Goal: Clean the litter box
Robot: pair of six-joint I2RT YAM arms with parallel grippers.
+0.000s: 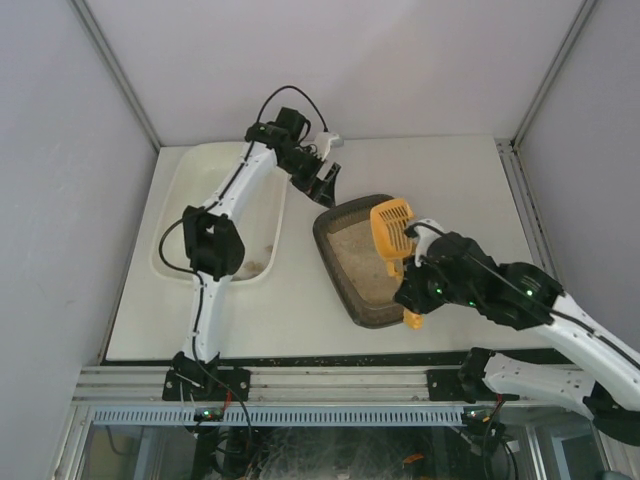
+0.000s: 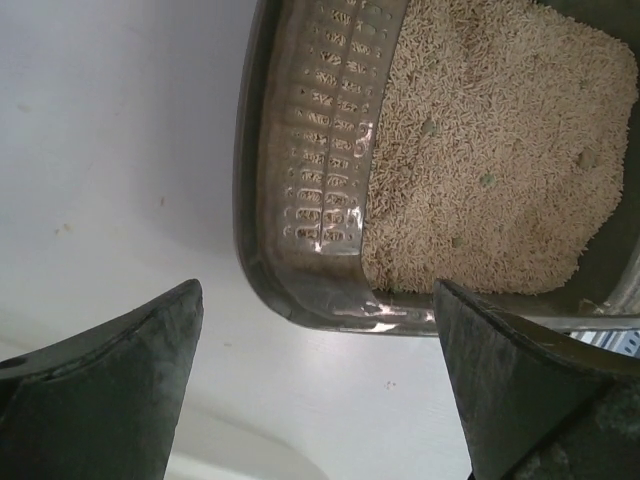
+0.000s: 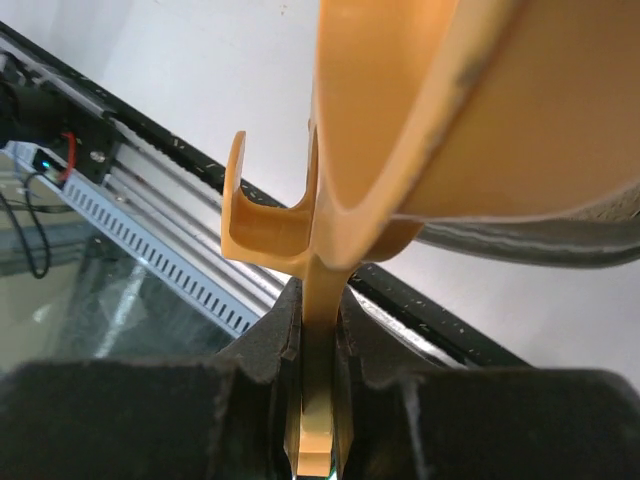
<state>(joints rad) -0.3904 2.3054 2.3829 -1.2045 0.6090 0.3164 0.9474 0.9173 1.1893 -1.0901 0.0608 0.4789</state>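
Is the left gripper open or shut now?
Open. The left gripper holds nothing; its fingers stand wide apart, near the litter box corner.

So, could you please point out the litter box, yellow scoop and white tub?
litter box (image 2: 325, 150), left wrist view, ribbed inner wall.
yellow scoop (image 1: 392, 228), top external view, slotted head.
white tub (image 1: 262, 215), top external view, bare floor.

No readable text, label or number (embossed marks (image 2: 325, 150) on the litter box (image 2: 258, 230) are illegible)
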